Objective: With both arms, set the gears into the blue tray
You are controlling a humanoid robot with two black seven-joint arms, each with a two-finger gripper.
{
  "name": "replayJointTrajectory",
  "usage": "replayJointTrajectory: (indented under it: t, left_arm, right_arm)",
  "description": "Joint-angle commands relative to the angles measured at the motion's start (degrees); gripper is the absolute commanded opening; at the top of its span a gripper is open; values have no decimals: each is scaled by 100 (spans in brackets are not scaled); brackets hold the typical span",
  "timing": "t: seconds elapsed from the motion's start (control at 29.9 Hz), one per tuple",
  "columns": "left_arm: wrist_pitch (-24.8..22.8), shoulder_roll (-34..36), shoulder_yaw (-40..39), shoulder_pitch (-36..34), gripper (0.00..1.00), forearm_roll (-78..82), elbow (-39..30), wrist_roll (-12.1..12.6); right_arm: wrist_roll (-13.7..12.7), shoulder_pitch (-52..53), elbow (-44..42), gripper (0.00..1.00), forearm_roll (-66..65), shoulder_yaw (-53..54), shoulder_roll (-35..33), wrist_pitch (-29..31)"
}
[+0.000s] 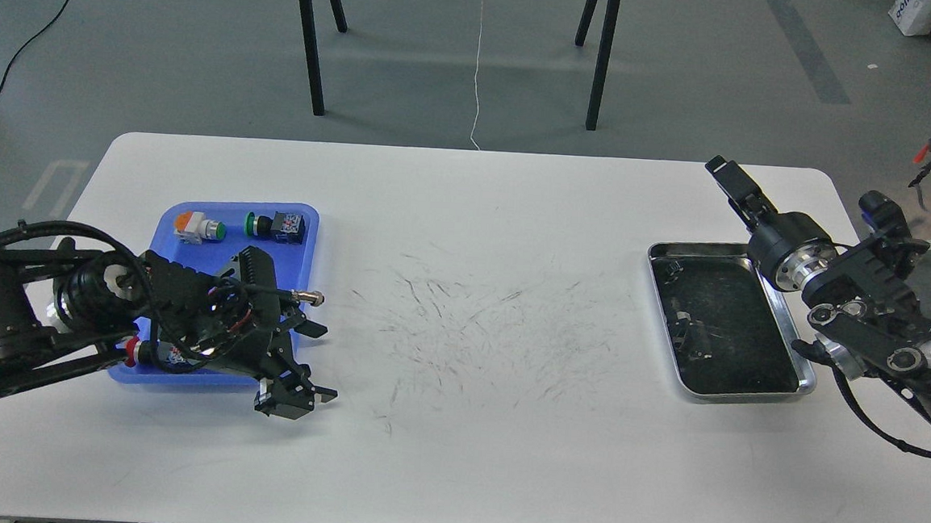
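The blue tray (311,228) sits at the table's left, and my left arm lies over its front half. My left gripper (319,362) hangs open just past the tray's front right corner, above the bare table, with nothing between its fingers. Tiny dark pieces (673,266) that may be the gears lie on the dark bottom of the silver tray (781,313) at the right; they are too small to make out. My right gripper (725,175) points up and away beyond that tray's far right corner. It is dark, and its fingers cannot be told apart.
Three push-button switches lie in the blue tray: an orange-capped one (193,226), a green one (274,224) and a red one (145,351) under my left arm. Black chair legs (311,42) stand beyond the table's far edge. The white table (470,310) is scuffed in the middle.
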Motion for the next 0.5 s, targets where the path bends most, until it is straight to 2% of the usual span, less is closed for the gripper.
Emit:
replayJointTrajectory:
  t: [0.0,0.13,0.3,0.47]
  left_arm:
    - [44,-5,12,7,82,0,22,0]
    - [53,-14,12,24,80,0,128,0]
    - [53,-14,12,42,73,0,136,0]
    - [70,4,284,-20,71,0,137,0]
  right_arm:
    - [0,0,1,84,-3,-5,6,0]
    - [0,-35,1,85,-3,-5,6,0]
    - [8,-35,1,84,-3,-5,6,-8]
    - [8,-44,1,84,-3,-5,6,-8]
